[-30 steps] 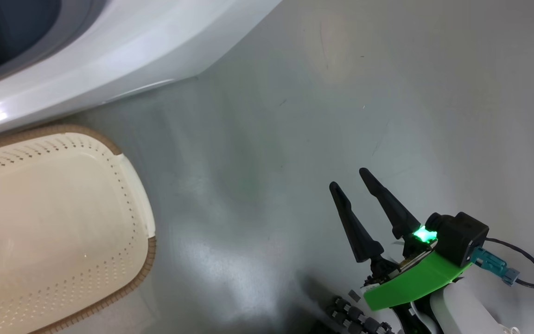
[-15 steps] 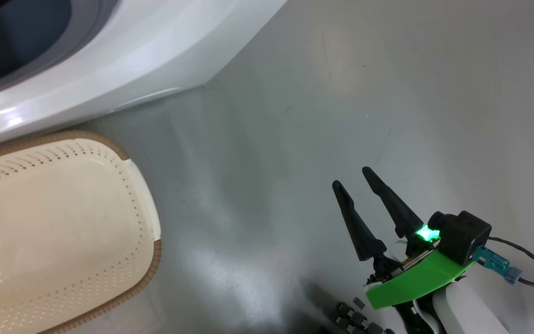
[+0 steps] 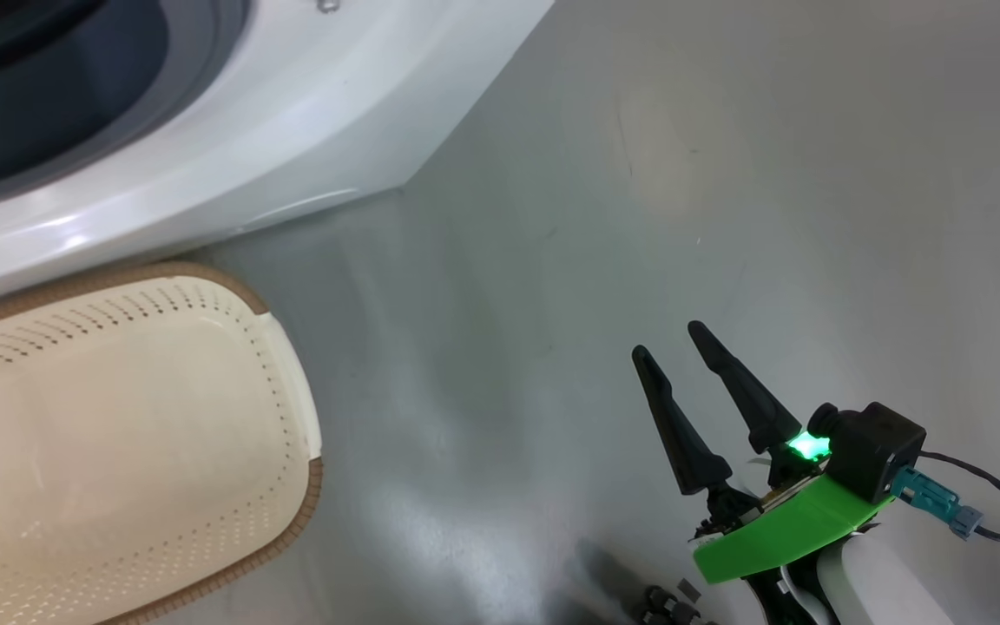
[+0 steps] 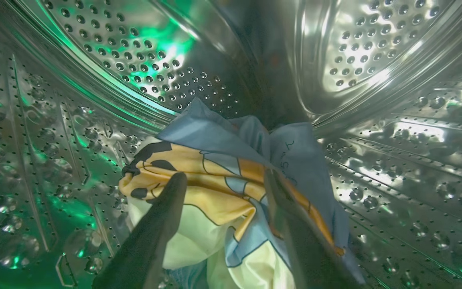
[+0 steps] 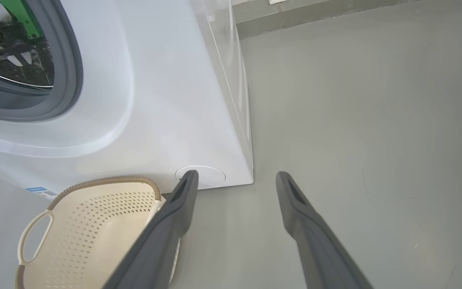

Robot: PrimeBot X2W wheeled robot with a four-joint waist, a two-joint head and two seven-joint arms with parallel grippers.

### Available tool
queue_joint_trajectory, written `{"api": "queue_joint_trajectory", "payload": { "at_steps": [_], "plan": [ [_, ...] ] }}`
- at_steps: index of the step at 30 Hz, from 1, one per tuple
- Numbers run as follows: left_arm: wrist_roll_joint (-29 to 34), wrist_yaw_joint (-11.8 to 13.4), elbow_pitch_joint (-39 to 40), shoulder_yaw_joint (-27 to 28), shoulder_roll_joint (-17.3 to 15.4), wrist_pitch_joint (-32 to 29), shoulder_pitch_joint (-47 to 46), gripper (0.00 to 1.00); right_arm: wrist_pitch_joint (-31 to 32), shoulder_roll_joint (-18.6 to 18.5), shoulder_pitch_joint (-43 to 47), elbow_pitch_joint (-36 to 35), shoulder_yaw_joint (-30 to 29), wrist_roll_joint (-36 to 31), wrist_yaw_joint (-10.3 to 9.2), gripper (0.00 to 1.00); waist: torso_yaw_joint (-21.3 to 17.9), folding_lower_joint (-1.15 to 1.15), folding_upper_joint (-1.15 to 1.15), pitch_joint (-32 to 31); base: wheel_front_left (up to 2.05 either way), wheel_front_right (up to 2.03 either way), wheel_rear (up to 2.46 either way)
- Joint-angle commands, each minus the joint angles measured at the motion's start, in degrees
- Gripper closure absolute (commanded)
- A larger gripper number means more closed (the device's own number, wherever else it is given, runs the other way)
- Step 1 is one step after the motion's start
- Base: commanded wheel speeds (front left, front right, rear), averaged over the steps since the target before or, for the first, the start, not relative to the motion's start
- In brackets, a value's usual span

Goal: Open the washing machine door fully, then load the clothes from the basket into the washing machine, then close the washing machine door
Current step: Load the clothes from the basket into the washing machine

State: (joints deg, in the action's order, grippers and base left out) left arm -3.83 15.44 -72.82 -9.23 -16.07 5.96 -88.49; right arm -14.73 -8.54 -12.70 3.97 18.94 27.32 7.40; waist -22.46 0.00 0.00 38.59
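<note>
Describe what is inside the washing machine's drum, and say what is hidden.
In the drum lie the clothes, a blue, orange and cream bundle, with the left gripper open at them. Anything beneath the bundle is covered.

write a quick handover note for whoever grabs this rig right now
The left gripper is inside the drum of the washing machine, jaws apart, the clothes lying loose between and beyond them.
The right gripper hangs over the floor, jaws apart, empty.
The basket sits on the floor by the machine's front, empty.
Done: clothes look loaded.
To do: pull the left arm out, then close the washing machine door.
</note>
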Motion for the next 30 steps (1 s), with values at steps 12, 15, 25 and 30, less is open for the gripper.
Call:
{"api": "queue_joint_trajectory", "payload": {
  "at_steps": [12,15,25,30],
  "plan": [
    [-2.5,0.6,-0.3,0.1,1.0,0.9,4.3,0.00,-0.3,-0.6,3.1,-0.7,0.4,-0.8,0.09,0.00,1.1,0.00,0.00,-4.6,0.00,0.00,0.00],
    [-3.2,1.0,-0.5,0.3,1.6,1.4,6.0,0.00,-0.3,-0.4,3.5,-0.6,0.1,-1.1,0.09,0.00,1.4,0.00,0.00,-6.2,0.00,0.00,0.00],
    [-7.2,2.1,-0.8,2.7,5.2,5.0,14.0,0.00,-0.3,-0.3,4.7,-0.6,0.0,-2.5,0.09,0.00,4.0,0.00,0.00,-13.1,0.00,0.00,0.00],
    [-8.4,2.4,-0.9,3.0,7.1,7.1,18.1,0.00,-0.3,-0.4,5.5,-0.6,-0.6,-3.3,0.09,0.00,5.8,0.00,0.00,-16.4,0.00,0.00,0.00]
  ]
}}
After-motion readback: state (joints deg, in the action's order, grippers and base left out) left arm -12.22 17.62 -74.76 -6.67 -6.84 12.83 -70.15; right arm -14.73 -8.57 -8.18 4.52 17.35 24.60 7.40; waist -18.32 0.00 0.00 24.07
